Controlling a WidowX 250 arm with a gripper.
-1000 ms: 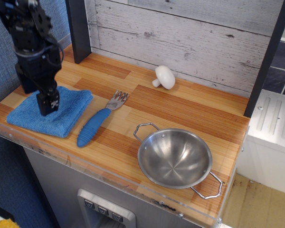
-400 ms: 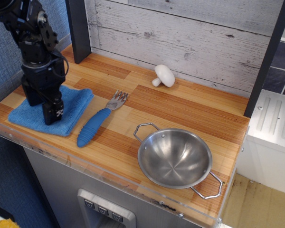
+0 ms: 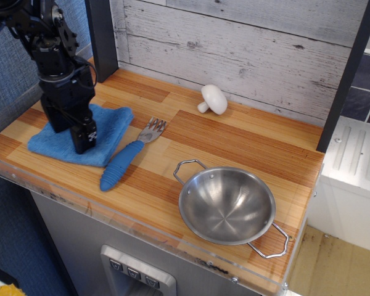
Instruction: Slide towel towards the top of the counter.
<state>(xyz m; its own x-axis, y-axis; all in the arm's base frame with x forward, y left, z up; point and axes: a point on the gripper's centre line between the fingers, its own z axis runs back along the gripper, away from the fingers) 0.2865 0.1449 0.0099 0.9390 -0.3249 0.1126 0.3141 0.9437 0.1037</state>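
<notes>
- Step: keep tool (image 3: 84,140) pressed down on towel (image 3: 108,132); drag straight twd back wall, slow, so cloth doesn't bunch.
- Watch fork (image 3: 126,157): towel's rt edge lies just beside it.
- Towel pos: front-left of tabletop (image 3: 234,139), near acrylic rim.
- Arm: near-vertical over towel, tool tip planted on cloth's front part.
- Tool state: fingers look together; grip on cloth, can't tell.

Bright, even light; soft shadows; sharp focus throughout.
</notes>
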